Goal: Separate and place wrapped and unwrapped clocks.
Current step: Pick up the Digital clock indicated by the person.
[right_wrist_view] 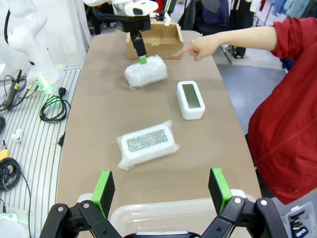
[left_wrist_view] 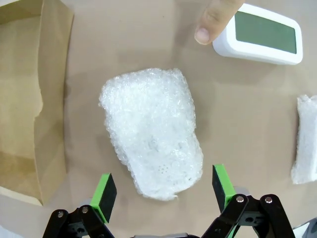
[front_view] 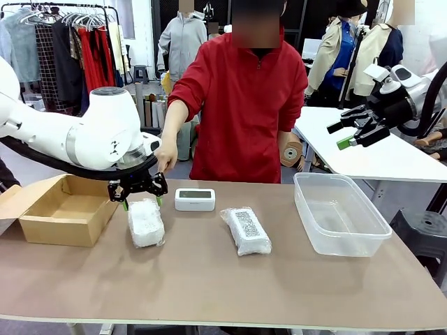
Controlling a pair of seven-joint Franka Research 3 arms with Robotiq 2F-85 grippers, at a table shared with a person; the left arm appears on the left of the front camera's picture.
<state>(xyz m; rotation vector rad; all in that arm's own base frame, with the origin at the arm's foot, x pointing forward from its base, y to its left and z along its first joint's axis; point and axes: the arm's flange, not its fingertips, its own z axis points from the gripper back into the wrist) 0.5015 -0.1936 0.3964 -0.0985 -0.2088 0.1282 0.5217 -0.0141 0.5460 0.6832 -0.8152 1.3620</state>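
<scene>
Hovering wide open over wrapped clock (front_view: 146, 223): left gripper (front_view: 142, 202).

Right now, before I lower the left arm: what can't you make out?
1. Whitish bubble-wrap lump under the open left gripper: contents veiled by the wrap, left wrist view.
2. White rounded digital clock: any digits on its grey-green screen, too small in front view.
3. Brown cardboard box: floor partly hidden by its near wall, front view.
4. Clear plastic tub: cut off by the bottom edge, right wrist view.
</scene>
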